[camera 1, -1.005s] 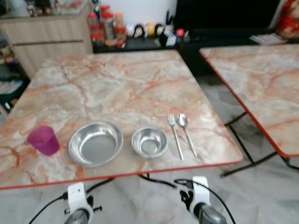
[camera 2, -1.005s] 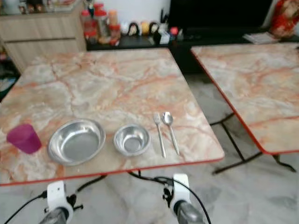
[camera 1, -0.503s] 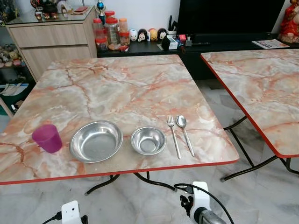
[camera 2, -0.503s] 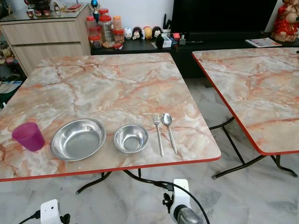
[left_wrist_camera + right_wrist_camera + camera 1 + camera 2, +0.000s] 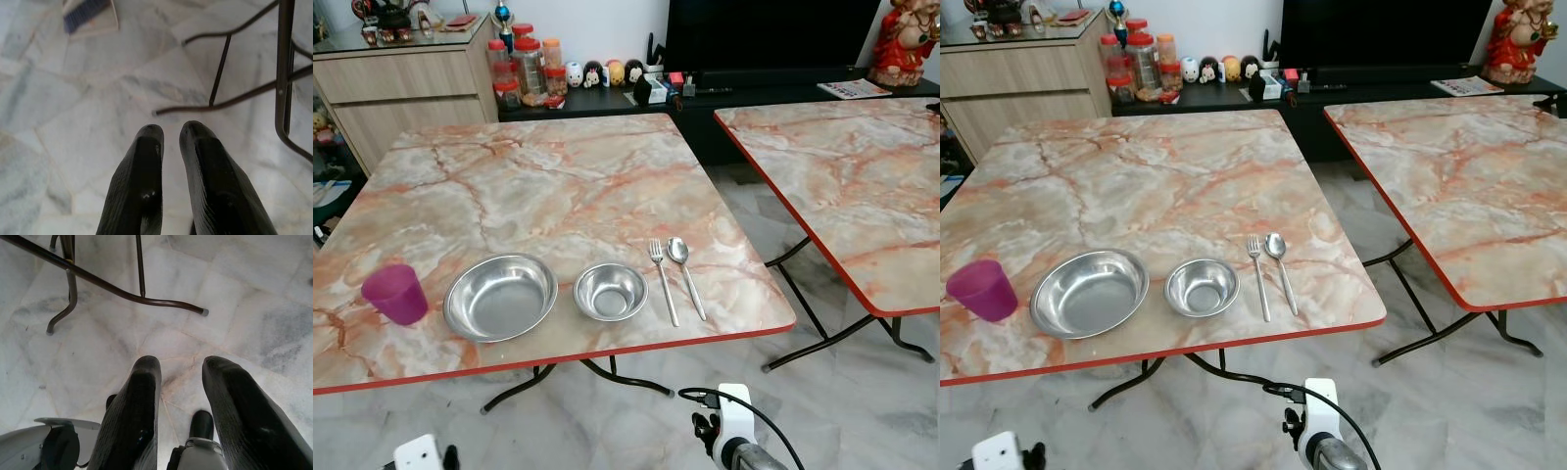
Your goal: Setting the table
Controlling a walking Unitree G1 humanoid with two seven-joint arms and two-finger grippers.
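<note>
Grippers hang below the table edge over the pale stone floor: the left gripper (image 5: 171,128) has its 2 fingers nearly together, holding nothing; the right gripper (image 5: 182,363) has its fingers spread apart, also holding nothing. On the marble table (image 5: 558,186), near its front edge, a purple cup (image 5: 395,294), large steel bowl (image 5: 500,297), small steel bowl (image 5: 610,291), fork (image 5: 663,280) and spoon (image 5: 684,271) lie in 1 row.

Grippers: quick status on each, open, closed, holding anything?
Left gripper: nearly closed, empty, hanging over the floor.
Right gripper: open, empty, hanging over the floor.
</note>
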